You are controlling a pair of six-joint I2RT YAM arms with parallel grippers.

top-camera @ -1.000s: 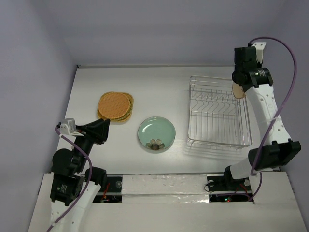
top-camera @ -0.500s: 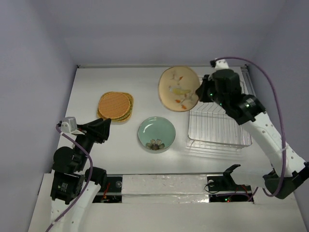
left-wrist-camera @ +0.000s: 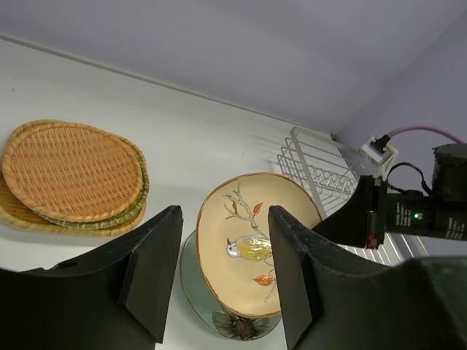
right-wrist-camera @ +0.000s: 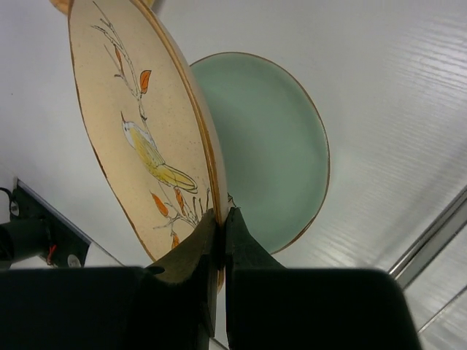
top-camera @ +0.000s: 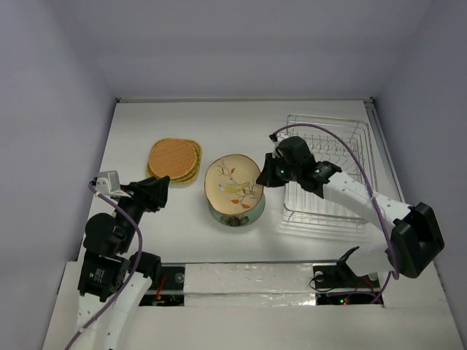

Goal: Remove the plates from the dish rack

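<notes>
Over pale green plate (right-wrist-camera: 270, 146) | right gripper (right-wrist-camera: 220, 215) pinches rim of tilted beige bird-print plate (right-wrist-camera: 139, 131) | left gripper (left-wrist-camera: 222, 219) jaws apart, empty

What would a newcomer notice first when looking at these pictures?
First, the beige bird-painted plate, held tilted over the pale green plate mid-table, its rim pinched by the right gripper. Then the stack of woven orange plates to their left and the silver wire dish rack to the right.
</notes>
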